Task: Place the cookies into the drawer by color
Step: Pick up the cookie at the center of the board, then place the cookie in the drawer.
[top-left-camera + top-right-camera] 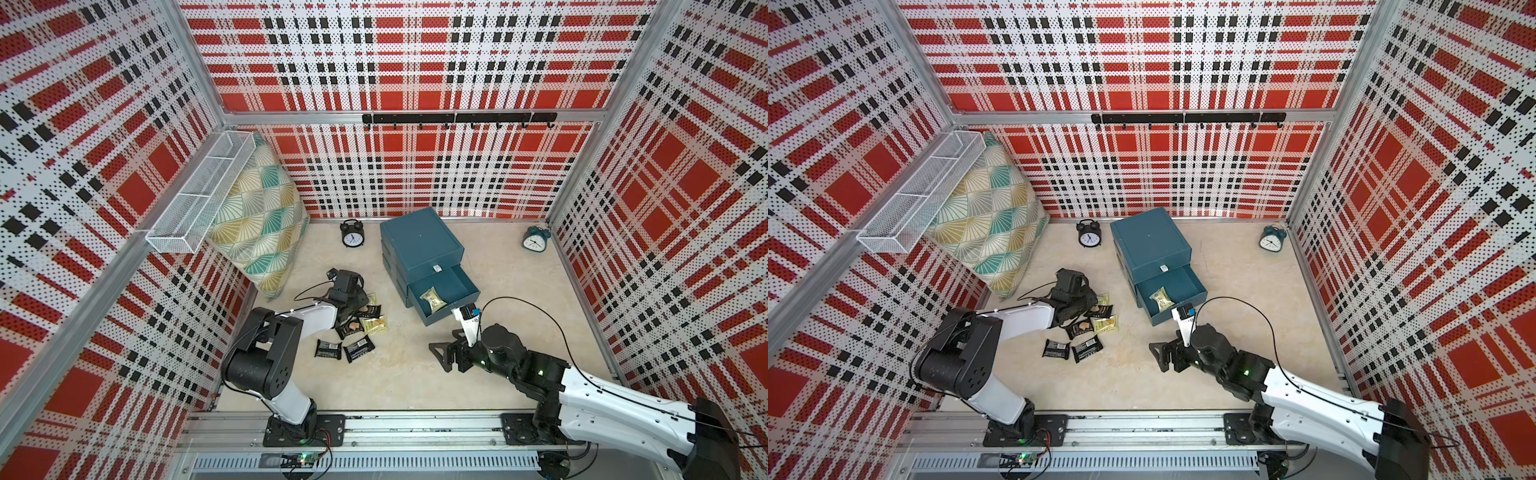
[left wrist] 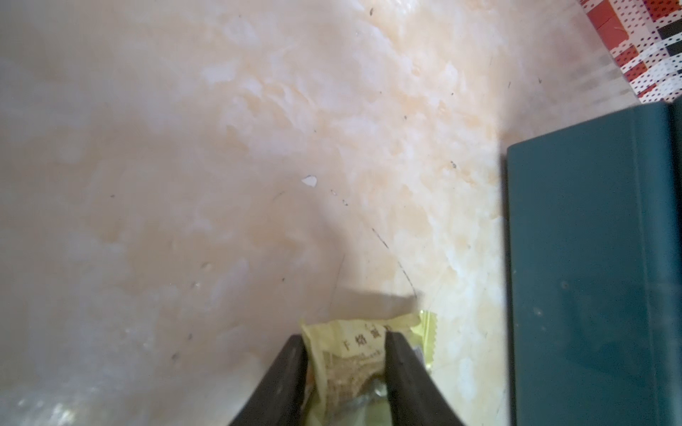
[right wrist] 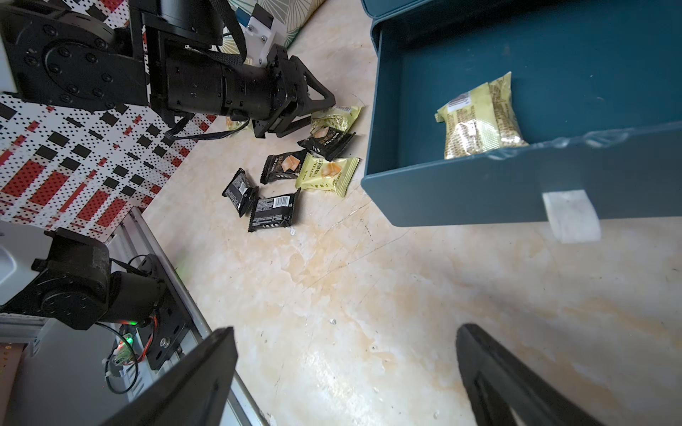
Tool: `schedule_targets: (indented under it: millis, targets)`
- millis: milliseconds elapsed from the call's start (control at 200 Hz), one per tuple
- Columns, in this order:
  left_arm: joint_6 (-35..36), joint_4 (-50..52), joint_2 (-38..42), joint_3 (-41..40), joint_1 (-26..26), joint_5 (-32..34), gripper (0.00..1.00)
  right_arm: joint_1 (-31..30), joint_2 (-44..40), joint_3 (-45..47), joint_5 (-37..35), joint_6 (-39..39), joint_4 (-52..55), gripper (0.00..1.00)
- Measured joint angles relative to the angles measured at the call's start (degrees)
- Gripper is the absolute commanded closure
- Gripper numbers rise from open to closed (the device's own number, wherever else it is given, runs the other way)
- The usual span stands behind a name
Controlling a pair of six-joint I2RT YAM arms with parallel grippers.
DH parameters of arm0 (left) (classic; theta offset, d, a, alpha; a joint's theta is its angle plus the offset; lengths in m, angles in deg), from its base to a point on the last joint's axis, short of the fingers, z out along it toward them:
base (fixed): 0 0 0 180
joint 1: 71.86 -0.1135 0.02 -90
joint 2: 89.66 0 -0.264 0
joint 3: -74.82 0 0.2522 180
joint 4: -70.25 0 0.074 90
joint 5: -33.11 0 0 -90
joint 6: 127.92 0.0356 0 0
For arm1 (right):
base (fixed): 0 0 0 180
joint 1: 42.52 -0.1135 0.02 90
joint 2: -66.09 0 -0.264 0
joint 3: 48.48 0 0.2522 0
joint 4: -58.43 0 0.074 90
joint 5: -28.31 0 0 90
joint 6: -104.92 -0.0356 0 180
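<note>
The teal drawer cabinet (image 1: 419, 241) (image 1: 1148, 239) stands at the back middle, with a drawer below its top one pulled out (image 3: 461, 191). Yellow cookies (image 3: 479, 118) (image 1: 432, 300) lie inside it. More cookies lie in a pile on the floor left of it: black packets (image 3: 273, 210) (image 1: 359, 349) and a yellow one (image 3: 326, 175). My left gripper (image 2: 345, 337) (image 1: 360, 300) is down at the pile's far edge, closing on a yellow cookie packet (image 2: 354, 350). The right gripper (image 3: 343, 339) (image 1: 444, 353) hovers open and empty in front of the open drawer.
A patterned pillow (image 1: 257, 220) leans in the back left corner under a white wire basket (image 1: 199, 195). A black alarm clock (image 1: 351, 235) stands left of the cabinet and a teal clock (image 1: 536, 239) at the back right. Plaid walls close three sides.
</note>
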Motion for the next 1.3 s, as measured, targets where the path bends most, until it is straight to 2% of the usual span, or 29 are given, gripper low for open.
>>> schedule_targets:
  millis: [40, 100, 205, 426, 596, 832, 1047, 1303]
  targets:
    - [-0.09, -0.09, 0.02, 0.00, 0.00, 0.04, 0.74, 0.00, -0.13, 0.07, -0.09, -0.04, 0.04, 0.00]
    - [0.09, -0.15, 0.17, 0.00, 0.00, 0.02, 0.86, 0.00, -0.33, 0.11, -0.24, -0.09, 0.11, 0.00]
    - [0.33, -0.22, 0.96, -0.22, 0.00, -0.02, 1.00, 0.00, -0.66, 0.11, -0.33, -0.31, 0.15, 0.00]
    - [0.39, -0.24, 4.20, -1.62, 0.22, -0.24, 1.00, 0.00, -1.29, 0.28, -0.68, -0.90, 0.37, 0.00]
    - [0.35, 0.63, 10.62, -2.82, 2.49, 0.74, 1.00, -0.02, -2.12, 0.44, -1.53, -1.33, 0.79, 0.00]
    - [0.28, 2.10, 21.97, -3.43, 10.97, 5.29, 1.00, 0.00, -3.58, 0.44, -6.93, -3.63, 4.02, 0.00]
    - [-0.48, 4.00, 30.67, -3.72, 21.70, 11.56, 1.00, 0.00, -4.28, 0.04, -12.83, -6.97, 8.92, 0.00]
    - [-0.70, 4.85, 33.86, -2.40, 32.79, 17.46, 1.00, 0.00, -5.55, -2.99, -16.02, -10.32, 13.68, 0.00]
